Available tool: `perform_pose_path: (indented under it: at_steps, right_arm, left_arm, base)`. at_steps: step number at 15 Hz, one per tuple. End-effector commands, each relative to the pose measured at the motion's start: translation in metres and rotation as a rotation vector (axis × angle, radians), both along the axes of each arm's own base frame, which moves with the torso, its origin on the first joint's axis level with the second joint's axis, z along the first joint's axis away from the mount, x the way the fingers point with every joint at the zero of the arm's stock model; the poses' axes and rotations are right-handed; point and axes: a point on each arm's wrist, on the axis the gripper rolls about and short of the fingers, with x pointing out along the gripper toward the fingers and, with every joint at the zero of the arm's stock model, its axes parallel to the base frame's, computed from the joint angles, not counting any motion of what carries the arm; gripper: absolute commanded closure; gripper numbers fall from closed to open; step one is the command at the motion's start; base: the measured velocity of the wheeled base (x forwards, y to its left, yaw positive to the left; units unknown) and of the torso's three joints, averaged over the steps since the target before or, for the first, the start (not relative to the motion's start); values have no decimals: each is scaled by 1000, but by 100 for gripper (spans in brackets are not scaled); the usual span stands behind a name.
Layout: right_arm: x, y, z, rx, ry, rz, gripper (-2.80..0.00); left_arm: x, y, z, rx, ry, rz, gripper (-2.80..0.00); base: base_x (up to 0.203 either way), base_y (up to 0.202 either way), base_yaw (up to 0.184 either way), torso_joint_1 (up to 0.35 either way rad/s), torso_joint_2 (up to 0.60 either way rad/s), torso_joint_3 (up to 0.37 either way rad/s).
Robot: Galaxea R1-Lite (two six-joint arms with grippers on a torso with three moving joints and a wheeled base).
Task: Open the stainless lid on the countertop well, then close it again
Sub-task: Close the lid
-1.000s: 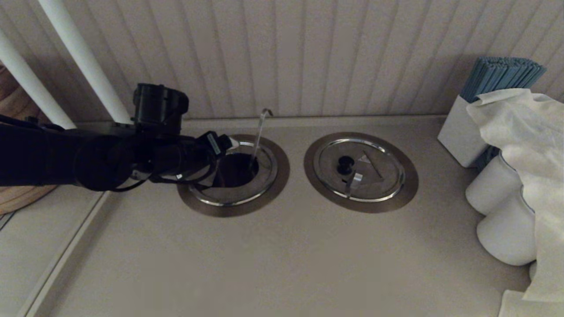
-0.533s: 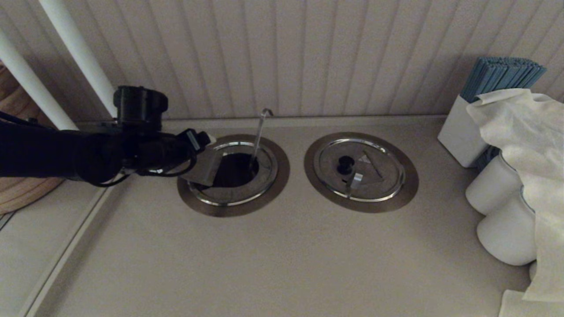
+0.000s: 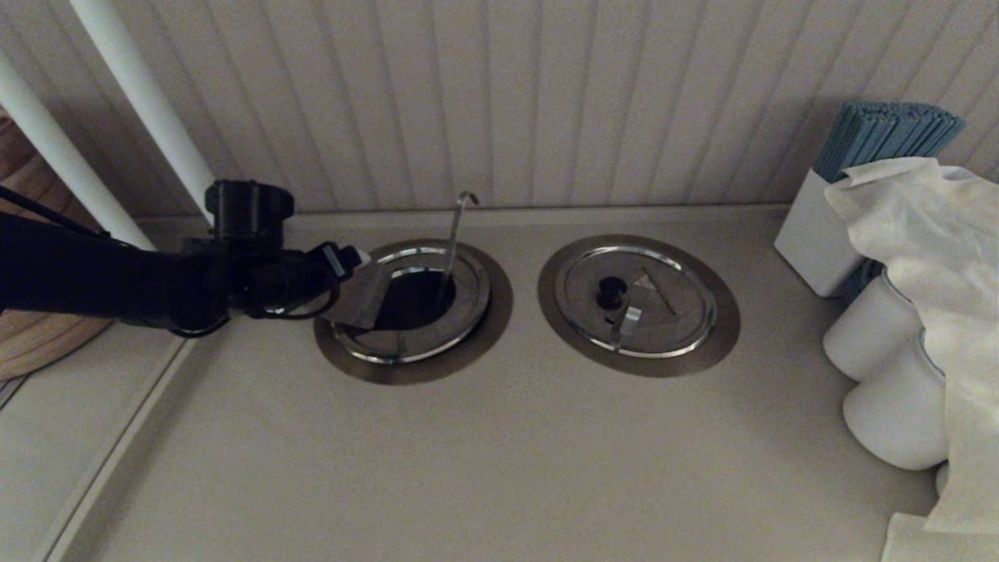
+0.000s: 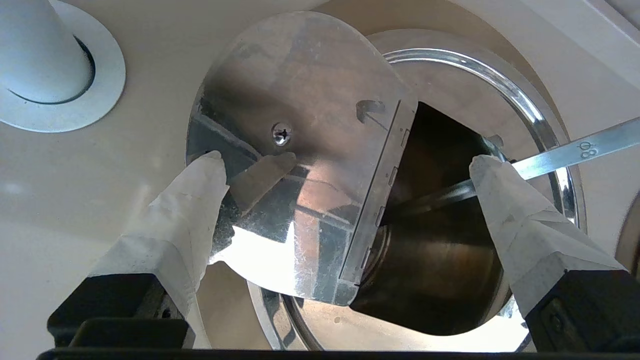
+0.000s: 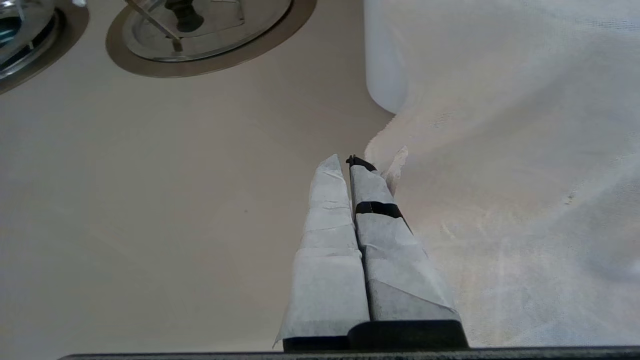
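Observation:
The stainless lid (image 3: 360, 300) has its left half folded up and stands tilted over the left rim of the countertop well (image 3: 414, 298). The shiny underside and a screw (image 4: 281, 133) face my left wrist camera, so the black knob is hidden. The well's dark inside (image 4: 440, 240) is exposed, and the thin hooked rod (image 3: 453, 234) rises out of it. My left gripper (image 3: 346, 261) hangs just left of the flap, open, with its jaws wide either side of the raised flap (image 4: 300, 100). One fingertip (image 4: 202, 172) overlaps the flap's edge. My right gripper (image 5: 345, 162) is shut and parked over bare counter.
The twin well with its closed lid (image 3: 636, 300) lies to the right. A white holder of blue straws (image 3: 882, 140), a white cloth (image 3: 936, 257) and white cups (image 3: 890, 406) crowd the right edge. White poles (image 3: 148, 109) and a wooden board (image 3: 39, 343) are on the left.
My left arm has drawn back to the left. The folded-up lid half, hidden behind the gripper a second ago, now shows standing tilted beside the opening.

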Motion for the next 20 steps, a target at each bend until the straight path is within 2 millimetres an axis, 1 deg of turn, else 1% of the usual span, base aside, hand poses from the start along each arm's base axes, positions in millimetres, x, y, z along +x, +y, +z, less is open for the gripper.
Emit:
perform_pose_path:
  at_steps: [1,2,4,8,9,10,13,16,17,20]
  right_arm:
    - [0,0,0,0,1,-1,0]
    - [0,0,0,0,1,-1,0]
    - [0,0,0,0,0,-1,0]
    - [0,0,0,0,1,-1,0]
    - [0,0,0,0,1,-1,0]
    - [0,0,0,0,-1,-1,0]
    - [0,0,0,0,-1,-1,0]
    - [0,0,0,0,1,-1,0]
    - [0,0,0,0,1,-1,0]
    - [0,0,0,0,1,-1,0]
  left_arm:
    - [-1,1,2,-4,-2,4,-280]
    - [-2,1,3,-5,-5,3,-280]
    - [-8,1,15,-12,-33,0,-280]
    - [-16,2,28,-21,-67,-1,-280]
    - [-16,2,29,-20,-69,-2,-280]
    - [-15,2,26,-19,-62,0,-280]
    - [-3,2,7,-9,-15,7,-280]
    - [-2,15,16,-14,-44,35,-280]
    - [-4,24,23,-22,-60,41,-280]
    - [-2,24,17,-31,-41,19,-280]
  base:
    - [0,0,0,0,0,0]
    - [0,0,0,0,0,0]
    - [0,0,0,0,0,0]
    - [0,0,0,0,0,0]
    - [0,0,0,0,0,0]
    - [0,0,0,0,0,0]
    - [0,0,0,0,0,0]
    - [0,0,0,0,0,0]
    - [0,0,0,0,0,0]
    - [0,0,0,0,0,0]
